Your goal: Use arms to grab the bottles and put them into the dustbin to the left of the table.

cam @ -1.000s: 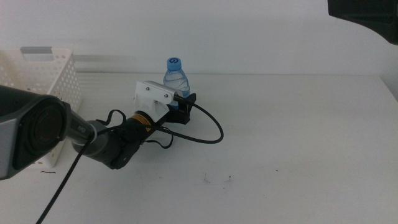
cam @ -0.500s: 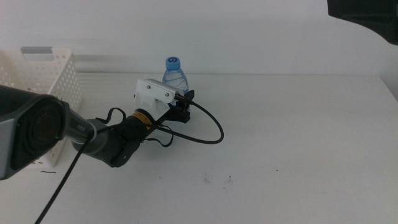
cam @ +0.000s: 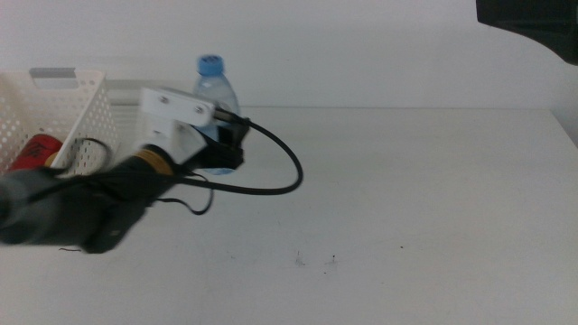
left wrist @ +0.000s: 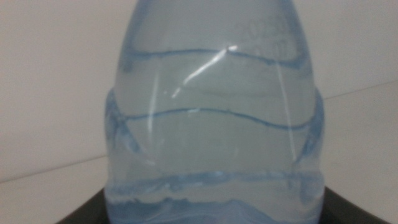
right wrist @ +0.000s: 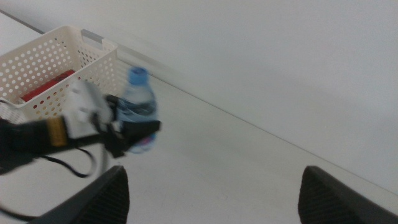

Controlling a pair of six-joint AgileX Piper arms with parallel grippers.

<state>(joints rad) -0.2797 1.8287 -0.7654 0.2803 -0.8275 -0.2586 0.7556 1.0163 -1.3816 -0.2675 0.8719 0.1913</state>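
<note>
The clear water bottle (cam: pixel 215 90) with a blue cap stands upright in my left gripper (cam: pixel 226 149), which is shut on its lower body just right of the dustbin (cam: pixel 86 99). It fills the left wrist view as the bottle (left wrist: pixel 214 124), with dark jaws at both lower corners. From the right wrist view the bottle (right wrist: pixel 138 106) hangs a little above the table beside the white perforated dustbin (right wrist: pixel 56 56). A red can (cam: pixel 36 149) lies inside the dustbin. My right gripper (right wrist: pixel 214 199) is open, high over the table's right side, holding nothing.
The white table (cam: pixel 406 199) stretches to the right, with a few dark specks (cam: pixel 316 262) near the front. The left arm's thick black cable (cam: pixel 280 171) loops over the table beside the gripper. A dark shape (cam: pixel 533 23) fills the top right corner.
My left gripper has lifted the water bottle and carried it left and up, close to the dustbin. The arm has moved left in front of the dustbin, uncovering the red can inside.
</note>
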